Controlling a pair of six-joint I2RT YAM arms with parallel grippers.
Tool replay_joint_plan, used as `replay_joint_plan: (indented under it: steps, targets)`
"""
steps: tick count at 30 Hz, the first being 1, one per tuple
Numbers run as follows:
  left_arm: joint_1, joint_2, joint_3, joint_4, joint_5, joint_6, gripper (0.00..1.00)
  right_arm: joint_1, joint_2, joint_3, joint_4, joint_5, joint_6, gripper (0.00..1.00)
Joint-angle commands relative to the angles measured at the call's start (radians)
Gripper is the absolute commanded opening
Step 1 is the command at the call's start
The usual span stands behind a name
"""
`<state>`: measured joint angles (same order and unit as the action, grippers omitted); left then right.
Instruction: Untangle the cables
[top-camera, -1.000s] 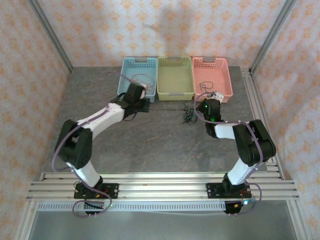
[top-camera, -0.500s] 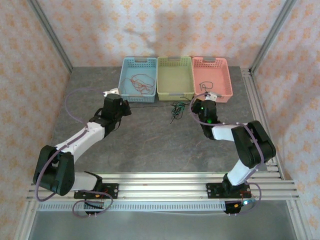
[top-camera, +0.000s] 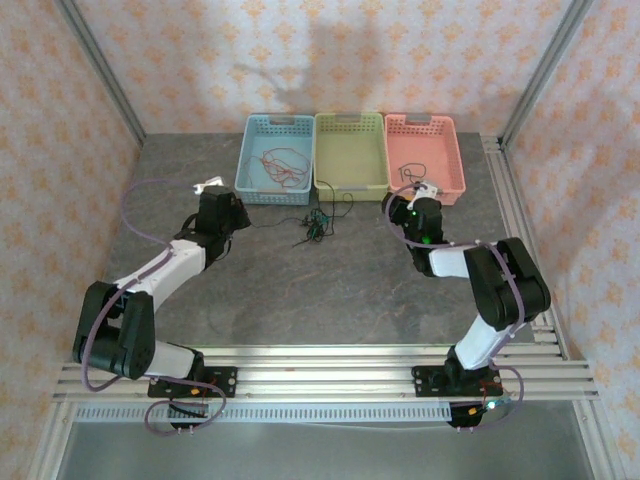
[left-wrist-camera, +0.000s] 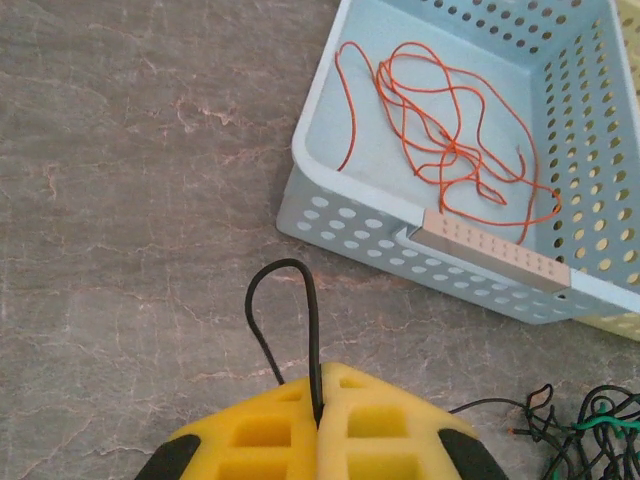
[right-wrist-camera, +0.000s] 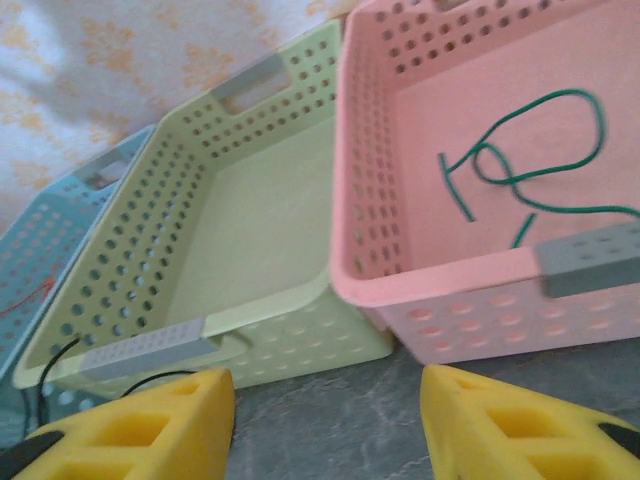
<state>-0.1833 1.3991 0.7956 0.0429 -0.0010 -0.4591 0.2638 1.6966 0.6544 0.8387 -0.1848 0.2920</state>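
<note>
Peach floral-patterned walls (top-camera: 350, 60), grey marbled tabletop (top-camera: 300, 290), aluminium corner posts (top-camera: 100, 70), slotted rails (top-camera: 320, 370) along the near edge

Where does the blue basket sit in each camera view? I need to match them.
Top external: blue basket, far centre-left, leftmost of three.
Left wrist: blue basket, upper right, orange cable inside.
Right wrist: blue basket, left edge, partly cut off.
Shared landmark: the green basket right beside it.
</note>
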Motion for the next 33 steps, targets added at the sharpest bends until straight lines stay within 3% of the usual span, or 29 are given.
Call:
replay_joint_plan:
  steps: [1,7,12,33]
  targets:
    - [-0.006,0.011,0.016,0.031,0.022,0.022,0.00,0.033,0.062,0.064,0.023,-0.156,-0.015,0.51]
    - [-0.007,0.035,0.035,0.018,0.033,0.023,0.00,0.142,0.105,0.168,-0.135,-0.202,-0.175,0.51]
    - [-0.006,0.045,0.042,0.014,0.041,0.024,0.00,0.199,0.143,0.230,-0.183,-0.162,-0.199,0.51]
    - [-0.007,0.069,0.059,0.009,0.058,0.024,0.00,0.230,0.337,0.554,-0.457,-0.123,-0.230,0.48]
